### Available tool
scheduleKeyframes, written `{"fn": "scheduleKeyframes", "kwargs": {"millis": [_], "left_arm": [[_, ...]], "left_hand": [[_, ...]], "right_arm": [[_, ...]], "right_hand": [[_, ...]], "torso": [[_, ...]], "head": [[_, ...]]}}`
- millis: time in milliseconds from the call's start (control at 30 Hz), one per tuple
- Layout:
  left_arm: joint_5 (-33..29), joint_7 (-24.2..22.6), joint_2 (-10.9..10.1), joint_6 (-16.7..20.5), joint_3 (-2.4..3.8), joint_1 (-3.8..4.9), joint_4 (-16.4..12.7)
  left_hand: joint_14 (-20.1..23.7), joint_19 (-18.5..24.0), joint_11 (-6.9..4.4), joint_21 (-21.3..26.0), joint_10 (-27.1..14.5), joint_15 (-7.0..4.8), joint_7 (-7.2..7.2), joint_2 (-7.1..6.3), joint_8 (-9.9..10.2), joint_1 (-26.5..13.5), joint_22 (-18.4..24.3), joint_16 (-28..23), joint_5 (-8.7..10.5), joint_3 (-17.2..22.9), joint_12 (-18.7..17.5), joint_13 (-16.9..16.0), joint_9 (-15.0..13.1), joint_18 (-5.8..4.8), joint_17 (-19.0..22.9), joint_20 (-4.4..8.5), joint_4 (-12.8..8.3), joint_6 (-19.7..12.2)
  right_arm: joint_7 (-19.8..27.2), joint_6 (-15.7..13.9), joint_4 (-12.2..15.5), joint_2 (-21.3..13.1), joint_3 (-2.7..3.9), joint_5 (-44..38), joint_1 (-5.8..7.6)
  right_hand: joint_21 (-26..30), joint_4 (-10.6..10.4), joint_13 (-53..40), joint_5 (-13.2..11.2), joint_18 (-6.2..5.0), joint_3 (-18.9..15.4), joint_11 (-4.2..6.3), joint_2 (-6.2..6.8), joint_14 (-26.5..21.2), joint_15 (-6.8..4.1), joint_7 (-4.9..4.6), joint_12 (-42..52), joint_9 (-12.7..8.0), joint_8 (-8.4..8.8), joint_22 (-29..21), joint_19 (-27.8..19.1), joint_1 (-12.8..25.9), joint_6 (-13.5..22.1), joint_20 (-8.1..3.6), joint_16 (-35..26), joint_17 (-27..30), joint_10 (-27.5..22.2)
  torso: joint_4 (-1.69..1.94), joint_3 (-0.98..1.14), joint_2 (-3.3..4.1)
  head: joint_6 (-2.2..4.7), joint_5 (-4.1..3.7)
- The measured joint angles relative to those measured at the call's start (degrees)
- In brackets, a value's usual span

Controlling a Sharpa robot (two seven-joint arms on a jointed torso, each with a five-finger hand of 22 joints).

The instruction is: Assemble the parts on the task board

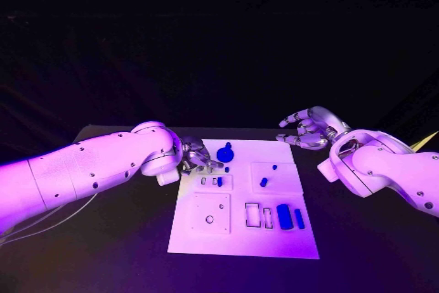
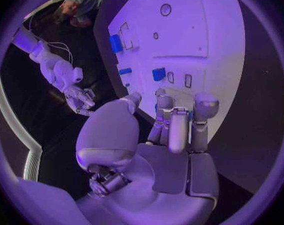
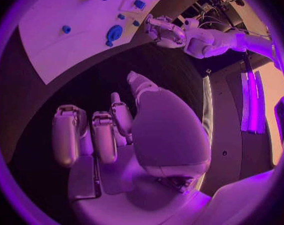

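The left hand [image 1: 195, 157] hovers at the board's [image 1: 240, 245] left edge, toward the far end. Its fingers [image 2: 177, 130] are curled loosely forward over the small slots there, and I cannot tell whether they have hold of anything. The right hand [image 1: 311, 129] is raised off the board's far right corner over the black table [image 1: 110, 255], fingers [image 3: 66, 135] half spread and holding nothing. The blue parts are scattered on the board: a round knob [image 1: 225, 154] near the far edge, a small peg [image 1: 263, 182] in the raised square toward the right edge, a little piece [image 1: 219, 181] by the left slots, and two long bars [image 1: 285, 216] lying near the right edge toward the near end. My worry is that the left fingers sit so close to the little piece and the knob that a careless drop could knock one aside or nudge the board itself, since nothing visibly holds it down. The head view gives the whole layout and shows the left fingertips beyond the wrist. The left wrist view shows those fingertips over the board's edge near the slots, while the right wrist view confirms an empty right palm, well apart from the board.
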State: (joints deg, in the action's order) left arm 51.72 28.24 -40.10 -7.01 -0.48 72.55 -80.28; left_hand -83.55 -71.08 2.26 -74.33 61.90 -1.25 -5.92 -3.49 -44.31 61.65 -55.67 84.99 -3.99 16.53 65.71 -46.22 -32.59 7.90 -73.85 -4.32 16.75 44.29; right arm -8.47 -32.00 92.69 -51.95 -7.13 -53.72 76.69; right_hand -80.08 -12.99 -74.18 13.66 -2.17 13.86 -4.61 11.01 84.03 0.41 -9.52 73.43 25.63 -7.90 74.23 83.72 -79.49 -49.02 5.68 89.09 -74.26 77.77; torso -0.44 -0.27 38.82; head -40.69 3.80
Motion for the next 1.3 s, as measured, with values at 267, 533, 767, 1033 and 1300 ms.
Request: {"fn": "scheduleKeyframes", "kwargs": {"millis": [267,533,767,1033,1300], "left_arm": [[1.3,1.72,2.49,-2.49,-0.43,0.61,1.21],[1.92,2.32,4.36,-4.53,-1.21,1.28,3.17],[2.09,2.56,5.29,-5.6,-1.55,1.45,4.6],[2.41,2.71,6.07,-6.94,-1.81,1.5,5.66],[2.75,2.83,7.04,-7.95,-2.19,1.5,7.32]], "left_hand": [[-0.38,-3.25,-0.32,-3.32,1.9,-0.4,0.38,0.0,0.0,0.01,-6.37,1.78,0.0,-0.01,1.19,-2.19,-0.13,-3.09,0.0,0.61,0.0,-0.38],[-0.38,-4.69,-0.33,-3.97,1.92,-0.4,0.39,0.01,0.0,0.01,-7.27,2.22,0.0,0.0,1.52,-3.02,-0.41,-3.09,0.0,0.42,0.0,-0.38],[-0.38,-4.67,-0.62,-3.98,3.83,-0.4,0.39,0.01,-0.65,0.01,-7.93,2.62,0.0,-0.01,2.4,-3.73,-0.53,-3.09,-0.01,0.42,0.0,-0.37],[-0.38,-4.69,-0.63,-3.99,3.85,-0.4,0.39,0.01,-0.65,0.01,-8.27,2.63,0.0,-0.01,2.4,-3.73,-0.9,-3.09,-0.01,0.45,-0.01,-0.37],[-0.38,-4.89,-0.63,-4.0,3.85,-0.4,0.39,0.01,-0.65,0.0,-8.42,2.63,0.0,-0.01,2.4,-3.72,-0.91,-3.09,-0.01,0.61,-0.01,-0.37]], "right_arm": [[-0.31,0.46,-1.31,-0.03,0.01,0.18,0.04],[-0.73,0.79,-1.81,-0.03,0.0,0.2,0.07],[-0.94,0.86,-2.19,-0.09,-0.01,0.16,0.08],[-1.06,0.91,-2.5,-0.08,-0.01,0.1,0.09],[-1.19,0.98,-2.59,-0.1,-0.01,0.03,0.09]], "right_hand": [[0.0,0.0,0.01,0.0,0.0,0.0,-0.37,0.0,0.0,0.0,0.0,0.0,0.0,0.0,0.0,0.0,0.0,0.0,0.0,0.0,0.0,-0.43],[0.0,0.0,0.01,0.0,0.0,0.0,-0.29,0.0,0.0,0.0,0.0,0.0,0.0,0.0,0.0,0.0,0.0,0.0,0.0,0.0,0.0,-0.51],[0.43,0.0,0.01,0.0,0.0,0.0,-0.29,0.0,0.0,0.0,0.0,0.0,0.0,0.0,0.0,0.0,0.0,0.0,0.0,0.0,0.0,-0.52],[0.43,0.0,0.01,0.0,0.0,0.0,-0.29,0.0,0.0,0.0,0.0,0.0,0.0,0.0,0.0,0.0,0.0,0.0,0.0,0.0,0.0,-0.52],[0.43,0.0,0.01,0.0,0.0,0.0,-0.29,0.0,0.0,0.0,0.0,0.0,0.0,0.0,0.0,0.0,0.0,0.0,0.0,0.0,0.0,-0.51]], "torso": [[-0.07,0.11,-0.06],[0.06,0.11,0.06],[0.03,0.12,0.16],[0.02,0.05,0.27],[0.06,0.01,0.31]], "head": [[0.03,-0.04],[-0.15,-0.16],[-0.58,-0.01],[-0.99,-0.02],[-1.43,-0.06]]}}
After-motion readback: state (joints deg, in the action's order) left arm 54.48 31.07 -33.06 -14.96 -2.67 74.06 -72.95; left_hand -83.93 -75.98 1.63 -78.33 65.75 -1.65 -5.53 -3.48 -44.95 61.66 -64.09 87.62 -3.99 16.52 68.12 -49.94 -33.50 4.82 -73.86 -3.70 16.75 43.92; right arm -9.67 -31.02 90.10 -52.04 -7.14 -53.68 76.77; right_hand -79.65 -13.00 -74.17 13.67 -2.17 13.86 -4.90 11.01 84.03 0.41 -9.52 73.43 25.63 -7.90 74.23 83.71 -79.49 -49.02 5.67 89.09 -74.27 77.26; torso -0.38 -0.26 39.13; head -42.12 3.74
